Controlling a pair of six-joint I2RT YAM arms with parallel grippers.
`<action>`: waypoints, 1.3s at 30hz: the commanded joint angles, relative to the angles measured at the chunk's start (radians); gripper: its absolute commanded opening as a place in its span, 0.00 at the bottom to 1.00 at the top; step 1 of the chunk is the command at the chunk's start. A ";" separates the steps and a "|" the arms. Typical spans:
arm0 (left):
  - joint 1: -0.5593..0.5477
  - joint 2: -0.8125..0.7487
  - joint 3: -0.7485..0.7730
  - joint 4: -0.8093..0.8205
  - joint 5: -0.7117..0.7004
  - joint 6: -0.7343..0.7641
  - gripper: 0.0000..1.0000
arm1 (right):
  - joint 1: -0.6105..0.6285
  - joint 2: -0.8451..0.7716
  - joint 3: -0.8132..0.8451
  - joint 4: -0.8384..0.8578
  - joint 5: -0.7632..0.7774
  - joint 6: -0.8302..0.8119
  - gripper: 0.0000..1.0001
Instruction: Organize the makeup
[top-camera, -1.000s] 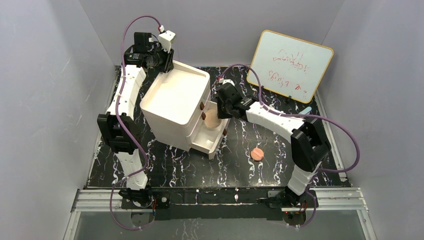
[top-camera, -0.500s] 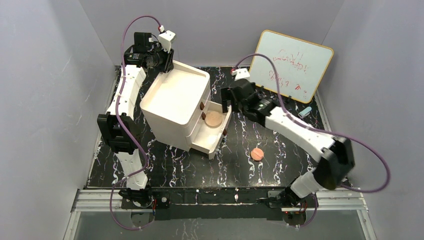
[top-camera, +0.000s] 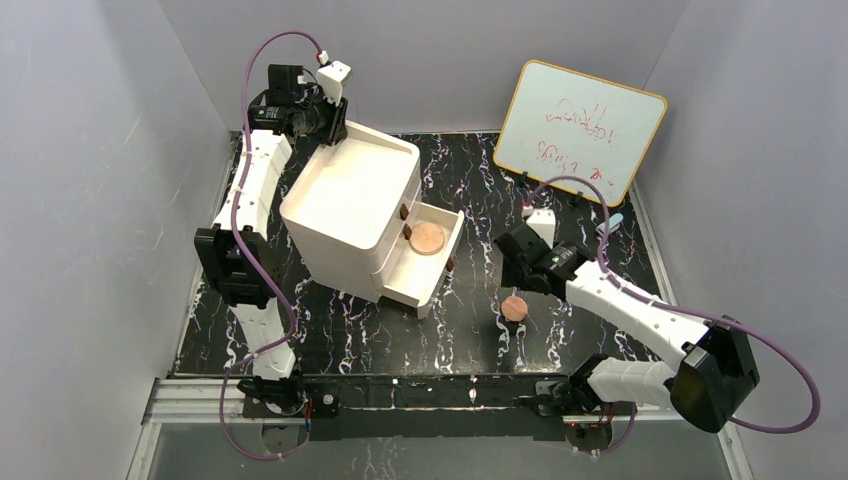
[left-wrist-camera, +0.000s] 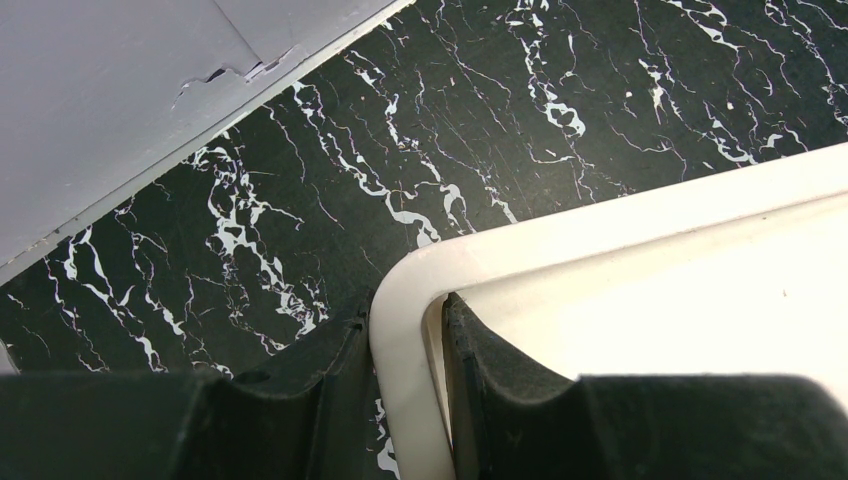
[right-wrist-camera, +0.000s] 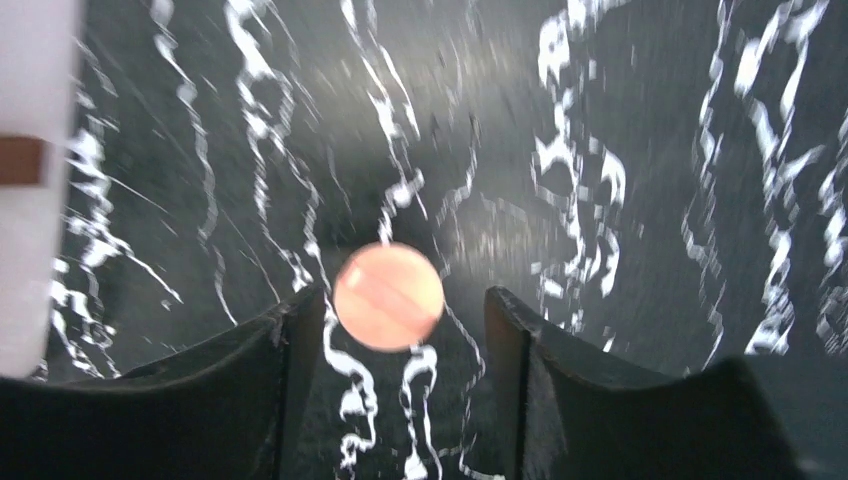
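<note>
Right hand (right-wrist-camera: 400, 300) spread, straddling small disc (top-camera: 514, 307) on bench (top-camera: 350, 330); contact unclear, wrist view blurred. Left hand (left-wrist-camera: 405, 340) pinching organizer rim (left-wrist-camera: 600, 215), fingers cut off below. Big disc (top-camera: 428, 238) in open drawer (top-camera: 415, 285).

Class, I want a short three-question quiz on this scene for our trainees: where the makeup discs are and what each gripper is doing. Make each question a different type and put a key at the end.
1. True or false: the right gripper is shut on the small disc.
2. Where is the larger disc? A: lying loose beside the small disc. B: in the open drawer. C: out of view.
3. In a few words: what is the left gripper clamped on?

Key
1. False: its fingers stand apart, one on either side of the disc.
2. B.
3. The rim of the drawer unit.
</note>
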 joint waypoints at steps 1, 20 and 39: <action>0.010 -0.011 -0.030 -0.025 0.001 0.062 0.00 | -0.006 -0.095 -0.094 -0.078 -0.038 0.222 0.63; 0.010 -0.025 -0.048 -0.016 0.001 0.059 0.00 | -0.015 -0.164 -0.380 0.119 -0.089 0.365 0.44; 0.005 -0.014 -0.050 -0.015 -0.009 0.056 0.00 | -0.014 -0.077 -0.458 0.266 -0.105 0.359 0.07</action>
